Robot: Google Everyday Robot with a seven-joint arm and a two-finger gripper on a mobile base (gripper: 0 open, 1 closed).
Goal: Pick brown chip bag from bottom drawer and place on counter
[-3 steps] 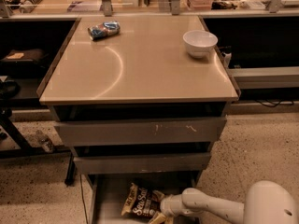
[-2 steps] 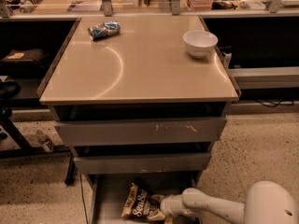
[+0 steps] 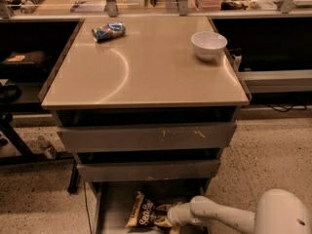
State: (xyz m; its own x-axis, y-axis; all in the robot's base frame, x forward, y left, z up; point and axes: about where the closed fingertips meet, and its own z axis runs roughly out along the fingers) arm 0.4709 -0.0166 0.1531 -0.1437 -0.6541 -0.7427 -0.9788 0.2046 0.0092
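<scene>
- The one camera looked down from high in front of the cabinet (image 3: 146,138), facing the surface (image 3: 146,77).
- It stood fairly near; the gripper (image 3: 168,217) lay at the view's bottom edge, inside the bottom drawer (image 3: 114,204).

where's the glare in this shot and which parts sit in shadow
Camera view: a thin curved streak of glare arcs across the glossy counter, left of centre. Camera view: the gaps above the two upper drawer fronts are almost black. Camera view: the bottom drawer is dim, and there the gripper sits against the brown chip bag.
</scene>
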